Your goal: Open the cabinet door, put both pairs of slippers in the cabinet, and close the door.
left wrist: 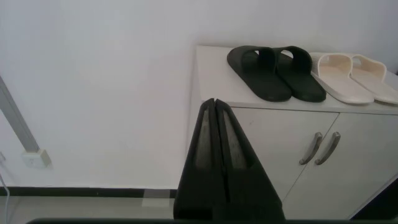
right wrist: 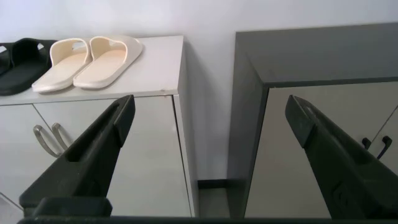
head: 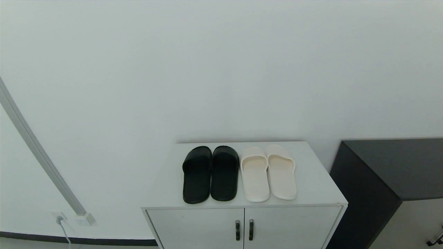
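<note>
The left gripper [left wrist: 215, 104] is closed, fingers pressed together, in front of the cabinet's [head: 318, 186] left edge. Both cabinet doors [head: 193, 224] are shut. On the cabinet's top lie the black slippers [head: 197, 174], then the white slippers [head: 255, 174] just beside them, toes toward the wall. A dark cabinet [head: 380, 166] stands to the right. The right gripper [right wrist: 210, 109] is wide open and empty.

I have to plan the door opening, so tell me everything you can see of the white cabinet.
The white cabinet is a smooth-panelled unit against the wall. Its two doors are shut, with two curved metal handles side by side at the centre seam. On its top lie black slippers and cream slippers, toes to the wall. A dark cabinet stands close on the right.
</note>
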### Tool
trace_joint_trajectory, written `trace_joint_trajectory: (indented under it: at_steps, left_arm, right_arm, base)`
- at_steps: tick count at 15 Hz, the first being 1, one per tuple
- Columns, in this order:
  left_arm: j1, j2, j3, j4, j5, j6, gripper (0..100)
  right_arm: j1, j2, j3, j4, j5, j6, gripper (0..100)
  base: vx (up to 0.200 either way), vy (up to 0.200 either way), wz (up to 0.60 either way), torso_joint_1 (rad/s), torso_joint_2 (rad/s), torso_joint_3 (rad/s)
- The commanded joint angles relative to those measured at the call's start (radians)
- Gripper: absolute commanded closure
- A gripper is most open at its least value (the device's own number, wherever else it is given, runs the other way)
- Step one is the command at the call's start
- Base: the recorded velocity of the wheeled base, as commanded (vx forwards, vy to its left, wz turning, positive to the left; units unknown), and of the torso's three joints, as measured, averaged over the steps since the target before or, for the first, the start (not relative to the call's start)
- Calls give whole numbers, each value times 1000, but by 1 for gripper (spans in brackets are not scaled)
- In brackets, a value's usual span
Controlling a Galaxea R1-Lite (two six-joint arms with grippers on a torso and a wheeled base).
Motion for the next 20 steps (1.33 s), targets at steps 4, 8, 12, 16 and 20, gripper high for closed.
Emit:
trace_joint_trajectory:
  at_steps: [4,8,12,16,20]
  left_arm:
    - [2,2,0,0,1,0,100]
    - [0,2,0,0,1,0,100]
    - [0,2,0,0,1,-2,100]
    - [0,2,0,0,1,-2,100]
    - [0,2,0,0,2,-2,100]
  right_arm:
    - [1,1,0,-1,0,0,0]
    - [1,1,0,2,7,-7,0]
    - [1,1,0,3,22,-29,0]
    - [1,90,-164,3,30,3,0]
    - [99,357,-350,134,88,86,0]
  base:
    - [0,0,0,0,0,0]
    - [0,0,0,0,0,0]
    - [0,0,0,0,0,0]
    - [0,0,0,0,0,0]
    - [0,0,0,0,0,0]
